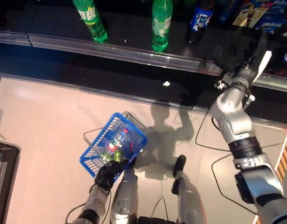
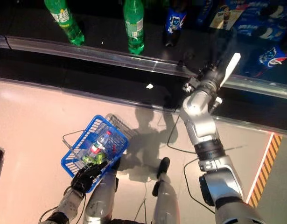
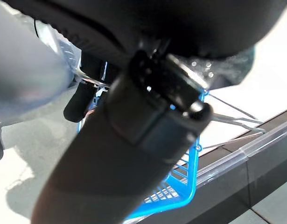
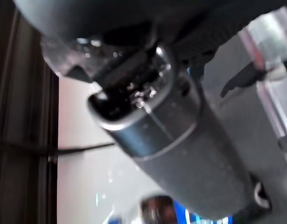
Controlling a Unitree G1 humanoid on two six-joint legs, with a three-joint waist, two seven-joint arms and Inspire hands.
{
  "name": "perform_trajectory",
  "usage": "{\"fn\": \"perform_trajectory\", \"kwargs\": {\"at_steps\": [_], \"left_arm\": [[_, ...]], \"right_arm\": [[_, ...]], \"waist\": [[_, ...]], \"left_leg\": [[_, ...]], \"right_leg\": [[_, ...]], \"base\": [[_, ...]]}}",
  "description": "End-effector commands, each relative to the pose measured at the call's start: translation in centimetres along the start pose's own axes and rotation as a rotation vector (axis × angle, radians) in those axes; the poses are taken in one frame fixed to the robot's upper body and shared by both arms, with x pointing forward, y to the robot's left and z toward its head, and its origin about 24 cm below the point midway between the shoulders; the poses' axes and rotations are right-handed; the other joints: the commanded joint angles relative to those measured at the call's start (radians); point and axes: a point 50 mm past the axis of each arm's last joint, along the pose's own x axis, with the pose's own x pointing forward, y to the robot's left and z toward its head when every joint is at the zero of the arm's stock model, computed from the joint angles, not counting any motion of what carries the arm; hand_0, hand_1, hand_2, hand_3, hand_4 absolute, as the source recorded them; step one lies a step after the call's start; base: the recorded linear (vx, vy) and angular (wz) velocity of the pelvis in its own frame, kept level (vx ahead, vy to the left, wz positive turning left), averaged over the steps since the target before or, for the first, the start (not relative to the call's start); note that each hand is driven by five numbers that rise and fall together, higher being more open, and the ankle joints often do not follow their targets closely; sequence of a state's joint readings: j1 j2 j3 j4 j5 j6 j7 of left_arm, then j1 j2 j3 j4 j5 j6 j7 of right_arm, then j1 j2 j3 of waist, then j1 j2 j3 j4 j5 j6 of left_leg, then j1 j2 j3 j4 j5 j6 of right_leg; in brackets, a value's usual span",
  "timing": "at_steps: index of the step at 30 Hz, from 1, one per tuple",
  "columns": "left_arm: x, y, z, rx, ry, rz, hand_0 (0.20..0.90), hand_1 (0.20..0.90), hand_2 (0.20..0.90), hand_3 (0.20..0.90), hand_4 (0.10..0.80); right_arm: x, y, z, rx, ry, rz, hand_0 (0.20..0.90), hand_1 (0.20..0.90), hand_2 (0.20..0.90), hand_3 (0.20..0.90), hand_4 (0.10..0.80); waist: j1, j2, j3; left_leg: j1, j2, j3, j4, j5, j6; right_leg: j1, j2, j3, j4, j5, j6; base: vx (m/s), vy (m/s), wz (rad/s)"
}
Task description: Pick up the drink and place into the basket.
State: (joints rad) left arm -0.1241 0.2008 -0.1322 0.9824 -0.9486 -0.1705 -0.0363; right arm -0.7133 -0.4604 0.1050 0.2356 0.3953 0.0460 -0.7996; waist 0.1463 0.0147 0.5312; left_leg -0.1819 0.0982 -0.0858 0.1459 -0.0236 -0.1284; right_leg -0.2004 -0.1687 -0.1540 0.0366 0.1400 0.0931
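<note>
while the right arm is stretched up to the shelf, here's how it sits:
right hand [image 2: 221, 70]: up at the dark shelf [image 1: 134, 51] by the dark-labelled bottle [image 1: 200, 18]; the fingers are spread open, not grasping anything
left hand [image 1: 109, 173]: clenched on the near rim of the blue basket [image 1: 134, 135], holding it low over the floor
drink [image 1: 116, 142]: one bottle already lying in the basket, with something green beside it
risk: i'd guess a blind grab could tip a neighbour, since the two green bottles [image 1: 161, 23] stand close by; a tilted basket could also spill
surface: pale, glossy floor [image 1: 45, 121], a small white scrap [image 1: 166, 83] near the shelf base
room: shop aisle, striped tape [image 2: 264, 168] to the right
</note>
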Motion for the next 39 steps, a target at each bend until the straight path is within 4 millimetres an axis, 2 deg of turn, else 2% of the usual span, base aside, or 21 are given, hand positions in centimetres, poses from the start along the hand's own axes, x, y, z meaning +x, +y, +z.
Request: {"fn": "perform_trajectory", "kwargs": {"at_steps": [1, 3, 4, 7, 8, 13, 14, 19, 21, 23, 25, 27, 31, 35, 39], "left_arm": [[-2.4, 3.5, -2.0, 0.050, -0.020, 0.019, 0.300, 0.300, 0.300, 0.200, 0.100], [-2.7, 3.9, -2.3, 0.042, -0.015, 0.040, 0.300, 0.300, 0.300, 0.200, 0.100], [-3.0, 4.2, -2.7, 0.031, -0.009, 0.062, 0.300, 0.300, 0.300, 0.200, 0.100], [-3.5, 4.5, -3.5, 0.029, 0.004, 0.086, 0.300, 0.300, 0.300, 0.200, 0.100], [-4.1, 4.9, -4.2, 0.016, 0.014, 0.110, 0.300, 0.300, 0.300, 0.200, 0.100], [-5.5, 6.2, -5.5, 0.014, 0.038, 0.156, 0.300, 0.300, 0.300, 0.200, 0.100], [-5.9, 6.6, -5.5, 0.011, 0.043, 0.173, 0.300, 0.300, 0.300, 0.200, 0.100], [-6.1, 7.5, -5.1, 0.013, 0.058, 0.186, 0.300, 0.300, 0.300, 0.200, 0.100], [-6.1, 7.6, -5.1, 0.012, 0.061, 0.188, 0.300, 0.300, 0.300, 0.200, 0.100], [-6.1, 7.8, -5.1, 0.011, 0.072, 0.193, 0.300, 0.300, 0.300, 0.200, 0.100], [-5.9, 7.9, -5.1, 0.016, 0.079, 0.192, 0.300, 0.300, 0.300, 0.200, 0.100], [-5.6, 7.8, -5.1, 0.018, 0.085, 0.191, 0.300, 0.300, 0.300, 0.200, 0.100], [-5.5, 7.9, -5.0, 0.012, 0.078, 0.204, 0.300, 0.300, 0.300, 0.200, 0.100], [-5.6, 8.9, -4.6, -0.022, 0.058, 0.249, 0.300, 0.300, 0.300, 0.200, 0.100], [-5.9, 9.3, -4.8, -0.085, 0.037, 0.284, 0.300, 0.300, 0.300, 0.200, 0.100]], "right_arm": [[-1.1, -0.1, 5.0, 0.129, -0.278, 0.116, 0.900, 0.900, 0.900, 0.900, 0.800], [-2.3, -0.2, 3.8, 0.125, -0.246, 0.154, 0.900, 0.900, 0.900, 0.900, 0.800], [-3.9, -0.5, 2.1, 0.099, -0.210, 0.216, 0.900, 0.900, 0.900, 0.900, 0.800], [-6.5, -1.5, -0.6, 0.055, -0.135, 0.334, 0.900, 0.900, 0.900, 0.900, 0.800], [-8.6, -2.6, -2.9, 0.017, -0.061, 0.432, 0.900, 0.900, 0.900, 0.900, 0.800], [-14.0, -5.4, -8.5, -0.026, 0.230, 0.604, 0.900, 0.900, 0.900, 0.900, 0.800], [-16.2, -6.5, -10.5, 0.021, 0.413, 0.657, 0.900, 0.900, 0.900, 0.900, 0.800], [-21.9, -9.7, -15.4, -0.127, 0.700, 0.730, 0.900, 0.900, 0.900, 0.900, 0.800], [-22.4, -10.1, -15.9, -0.143, 0.726, 0.734, 0.900, 0.900, 0.900, 0.900, 0.800], [-24.5, -11.5, -17.9, -0.241, 0.848, 0.746, 0.900, 0.900, 0.900, 0.900, 0.800], [-25.5, -12.3, -18.9, -0.301, 0.899, 0.745, 0.900, 0.900, 0.900, 0.900, 0.800], [-27.0, -13.8, -20.5, -0.346, 1.028, 0.682, 0.900, 0.900, 0.900, 0.900, 0.800], [-28.4, -14.7, -21.4, -0.363, 1.096, 0.631, 0.900, 0.900, 0.900, 0.900, 0.800], [-29.4, -15.3, -22.0, -0.414, 1.135, 0.631, 0.900, 0.900, 0.900, 0.900, 0.800], [-29.9, -16.1, -22.6, -0.480, 1.192, 0.665, 0.900, 0.900, 0.900, 0.900, 0.800]], "waist": [[-0.025, -0.012, -0.152], [-0.035, -0.020, -0.171], [-0.050, -0.028, -0.194], [-0.069, -0.037, -0.233], [-0.084, -0.042, -0.263], [-0.116, -0.051, -0.332], [-0.128, -0.054, -0.349], [-0.149, -0.053, -0.376], [-0.150, -0.052, -0.378], [-0.154, -0.051, -0.389], [-0.154, -0.051, -0.392], [-0.154, -0.052, -0.394], [-0.149, -0.049, -0.392], [-0.146, -0.047, -0.385], [-0.133, -0.060, -0.362]], "left_leg": [[0.014, -0.007, 0.007, -0.049, 0.062, 0.058], [0.033, -0.001, 0.014, -0.062, 0.064, 0.057], [0.052, 0.005, 0.023, -0.075, 0.065, 0.056], [0.079, 0.016, 0.041, -0.095, 0.072, 0.054], [0.102, 0.026, 0.056, -0.110, 0.075, 0.053], [0.152, 0.046, 0.093, -0.141, 0.080, 0.047], [0.171, 0.053, 0.106, -0.157, 0.082, 0.045], [0.216, 0.069, 0.132, -0.209, 0.099, 0.035], [0.220, 0.071, 0.132, -0.213, 0.100, 0.034], [0.225, 0.078, 0.138, -0.225, 0.104, 0.027], [0.227, 0.080, 0.139, -0.231, 0.107, 0.025], [0.229, 0.083, 0.137, -0.233, 0.108, 0.023], [0.234, 0.084, 0.126, -0.233, 0.108, 0.025], [0.240, 0.097, 0.115, -0.199, 0.104, 0.023], [0.191, 0.102, 0.093, -0.024, 0.076, 0.027]], "right_leg": [[0.078, -0.012, 0.051, 0.047, -0.090, -0.011], [0.092, -0.009, 0.058, 0.039, -0.089, -0.010], [0.105, -0.006, 0.068, 0.031, -0.088, -0.007], [0.123, -0.003, 0.082, 0.018, -0.082, -0.002], [0.136, -0.001, 0.091, 0.007, -0.079, 0.004], [0.167, -0.001, 0.112, -0.016, -0.072, 0.017], [0.178, -0.003, 0.116, -0.025, -0.070, 0.023], [0.208, -0.009, 0.118, -0.065, -0.053, 0.038], [0.212, -0.010, 0.117, -0.070, -0.050, 0.039], [0.219, -0.016, 0.109, -0.084, -0.042, 0.045], [0.223, -0.018, 0.104, -0.091, -0.038, 0.046], [0.227, -0.020, 0.098, -0.096, -0.034, 0.047], [0.229, -0.017, 0.090, -0.079, -0.045, 0.041], [0.227, 0.002, 0.092, -0.033, -0.079, 0.020], [0.225, 0.028, 0.095, -0.007, -0.094, -0.021]], "base": [[0.079, -0.023, -0.12], [0.054, -0.022, -0.21], [0.046, -0.020, -0.22], [0.061, -0.011, -0.23], [0.091, 0.012, -0.17], [0.078, -0.001, -0.12], [0.044, -0.009, -0.20], [-0.001, 0.003, -0.12], [-0.002, 0.010, -0.08], [0.001, 0.007, -0.03], [0.000, 0.000, 0.00], [0.000, 0.000, 0.00], [0.037, -0.071, 0.01], [0.057, -0.135, 0.01], [0.058, -0.198, -0.01]]}}
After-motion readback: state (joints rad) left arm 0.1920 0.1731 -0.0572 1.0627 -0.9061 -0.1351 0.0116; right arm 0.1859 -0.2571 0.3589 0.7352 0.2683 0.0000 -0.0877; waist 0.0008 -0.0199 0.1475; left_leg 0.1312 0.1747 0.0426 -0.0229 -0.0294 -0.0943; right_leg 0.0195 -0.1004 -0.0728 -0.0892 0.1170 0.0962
